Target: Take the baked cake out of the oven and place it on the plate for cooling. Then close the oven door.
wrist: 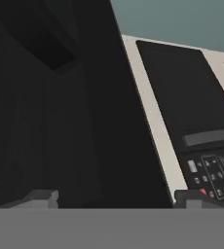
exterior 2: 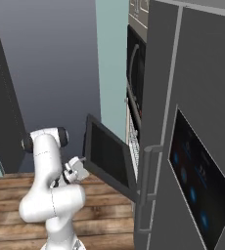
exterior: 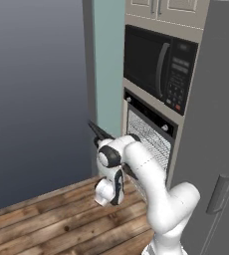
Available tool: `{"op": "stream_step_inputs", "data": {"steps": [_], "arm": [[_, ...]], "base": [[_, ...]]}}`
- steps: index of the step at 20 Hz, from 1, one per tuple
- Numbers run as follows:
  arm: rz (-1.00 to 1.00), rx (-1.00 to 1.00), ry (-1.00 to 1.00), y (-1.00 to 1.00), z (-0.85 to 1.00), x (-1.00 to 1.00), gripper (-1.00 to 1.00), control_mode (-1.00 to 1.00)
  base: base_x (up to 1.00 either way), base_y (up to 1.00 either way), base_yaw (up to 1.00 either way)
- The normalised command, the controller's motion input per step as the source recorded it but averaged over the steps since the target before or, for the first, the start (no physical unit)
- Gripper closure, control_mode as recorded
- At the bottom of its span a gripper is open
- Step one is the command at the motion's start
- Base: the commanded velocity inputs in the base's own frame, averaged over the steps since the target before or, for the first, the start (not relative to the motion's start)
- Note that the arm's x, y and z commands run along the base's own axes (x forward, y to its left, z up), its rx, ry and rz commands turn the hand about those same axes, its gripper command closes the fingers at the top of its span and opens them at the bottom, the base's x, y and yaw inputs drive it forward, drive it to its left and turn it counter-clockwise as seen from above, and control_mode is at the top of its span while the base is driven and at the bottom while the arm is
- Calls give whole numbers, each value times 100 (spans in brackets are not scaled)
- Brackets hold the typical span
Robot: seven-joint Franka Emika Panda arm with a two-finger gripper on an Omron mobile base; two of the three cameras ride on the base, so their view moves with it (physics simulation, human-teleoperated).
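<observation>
The black oven (exterior: 151,130) is built into the wall under the microwave, and silver wire racks (exterior: 149,138) show in its mouth. The oven door (exterior 2: 107,156) hangs partly open, hinged at the bottom and leaning out towards me; its top edge (exterior: 99,131) shows as a thin dark line. My gripper (exterior 2: 80,168) sits low beside the door's outer face. In the hand view the black door panel (wrist: 65,107) looms close ahead of my gripper (wrist: 116,197), whose fingertips (wrist: 45,197) stand far apart, open, with nothing held. The cake and the plate are out of view.
A black microwave (exterior: 156,64) with a keypad (wrist: 214,172) sits above the oven. A tall grey fridge (exterior 2: 192,146) stands right beside the oven. Wooden floor (exterior: 61,219) stretches out below and to the left, before a grey wall.
</observation>
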Motion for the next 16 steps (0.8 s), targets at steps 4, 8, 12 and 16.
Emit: {"op": "stream_step_inputs", "data": {"steps": [4, 8, 12, 16], "arm": [[7, -8, -8, -100, 100, 69, 100, -100], [7, -8, -5, -99, 97, 78, -100, -100], [7, -12, -4, -85, 97, 82, -100, -100], [11, -16, -20, -79, 100, 61, -100, -100]], "base": [[0, 0, 0], [0, 0, 0], [0, 0, 0], [0, 0, 0]]}}
